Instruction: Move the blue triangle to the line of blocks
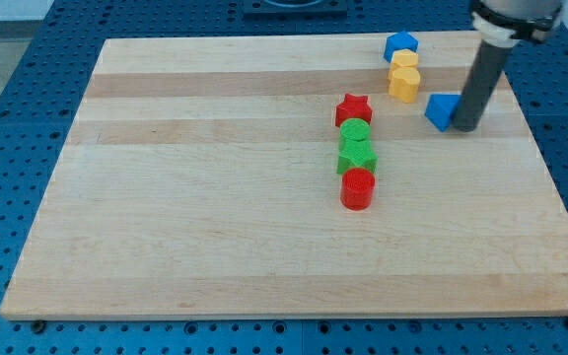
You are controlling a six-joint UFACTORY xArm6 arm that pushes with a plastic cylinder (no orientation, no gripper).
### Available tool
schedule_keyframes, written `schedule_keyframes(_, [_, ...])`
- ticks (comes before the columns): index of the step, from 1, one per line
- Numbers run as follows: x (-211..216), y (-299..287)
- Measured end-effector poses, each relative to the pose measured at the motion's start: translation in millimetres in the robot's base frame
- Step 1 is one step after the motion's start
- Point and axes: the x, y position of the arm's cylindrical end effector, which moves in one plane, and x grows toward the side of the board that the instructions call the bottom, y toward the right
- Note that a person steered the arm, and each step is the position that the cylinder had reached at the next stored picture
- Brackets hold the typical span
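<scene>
Red cylinder [358, 188] nearest — blue triangle [442, 110] touching my tip [466, 126].

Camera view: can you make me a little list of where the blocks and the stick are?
my tip: touching the blue triangle's right side
blue triangle: right of the yellow blocks, apart
line of blocks: red star, two green blocks, red cylinder
top group: blue block above two yellow blocks

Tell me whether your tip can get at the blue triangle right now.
Probably yes: my tip sits right against the blue triangle on the view's right side, and nothing stands between them.
</scene>
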Motion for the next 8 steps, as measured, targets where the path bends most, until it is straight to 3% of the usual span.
schedule_keyframes(7, [-8,-36])
schedule_keyframes(8, [8,-36])
